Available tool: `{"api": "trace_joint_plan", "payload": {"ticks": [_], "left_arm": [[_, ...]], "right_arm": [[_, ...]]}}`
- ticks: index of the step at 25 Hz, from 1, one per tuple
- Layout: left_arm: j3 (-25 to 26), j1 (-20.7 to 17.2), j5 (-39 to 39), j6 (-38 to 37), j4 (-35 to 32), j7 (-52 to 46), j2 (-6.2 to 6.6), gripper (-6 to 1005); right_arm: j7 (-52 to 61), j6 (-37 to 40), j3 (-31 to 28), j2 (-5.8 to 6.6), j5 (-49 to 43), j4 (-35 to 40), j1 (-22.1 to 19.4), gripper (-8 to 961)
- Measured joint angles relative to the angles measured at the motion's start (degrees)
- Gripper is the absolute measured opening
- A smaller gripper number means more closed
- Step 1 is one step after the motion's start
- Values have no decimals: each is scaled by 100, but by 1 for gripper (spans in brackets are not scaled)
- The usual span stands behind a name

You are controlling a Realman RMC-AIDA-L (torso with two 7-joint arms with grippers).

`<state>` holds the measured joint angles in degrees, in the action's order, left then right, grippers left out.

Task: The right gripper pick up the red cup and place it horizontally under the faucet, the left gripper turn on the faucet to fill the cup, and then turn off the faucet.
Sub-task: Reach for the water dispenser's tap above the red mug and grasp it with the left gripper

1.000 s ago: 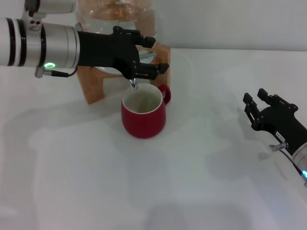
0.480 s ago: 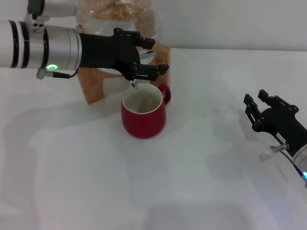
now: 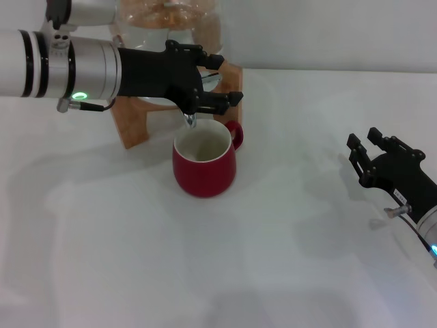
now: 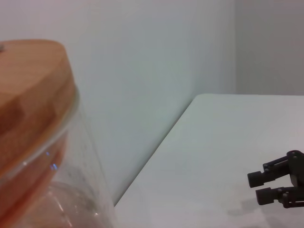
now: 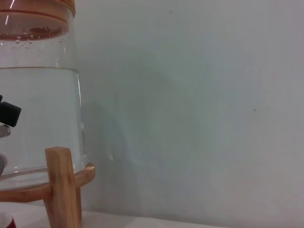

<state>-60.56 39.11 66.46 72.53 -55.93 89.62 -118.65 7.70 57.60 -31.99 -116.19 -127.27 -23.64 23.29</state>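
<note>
red cup (image 3: pixel 203 164) upright on white table (image 3: pixel 273 260), plain white wall (image 5: pixel 199 95) behind; right pincer (image 3: pixel 374 156) spread

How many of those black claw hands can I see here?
2. The left gripper, a black pronged claw, is at the chrome faucet above the glossy red cup. The right gripper hovers apart, near the table's right edge.

Glossy red cup (image 3: pixel 204 162) with cream-white interior and red loop handle, on a plain white bench (image 3: pixel 273 260). Chrome faucet (image 3: pixel 190 120). Clear glass jar (image 5: pixel 38 104) with orange-brown wooden lid (image 4: pixel 28 90), on a light-brown wooden stand (image 5: pixel 59 187). Left gripper (image 3: pixel 208 87): black claw, silver cylinder arm with black bands, green light. Right gripper (image 3: pixel 372 152): black claw, blue light at the bench's right edge.
</note>
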Motion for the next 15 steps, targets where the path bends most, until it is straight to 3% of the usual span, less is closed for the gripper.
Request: {"api": "trace_joint_plan", "payload": {"ticks": [15], "left_arm": [[-9, 34, -3, -45, 136, 64, -9, 757]], "right_arm": [[3, -3, 0, 0, 3, 0, 25, 378]]}}
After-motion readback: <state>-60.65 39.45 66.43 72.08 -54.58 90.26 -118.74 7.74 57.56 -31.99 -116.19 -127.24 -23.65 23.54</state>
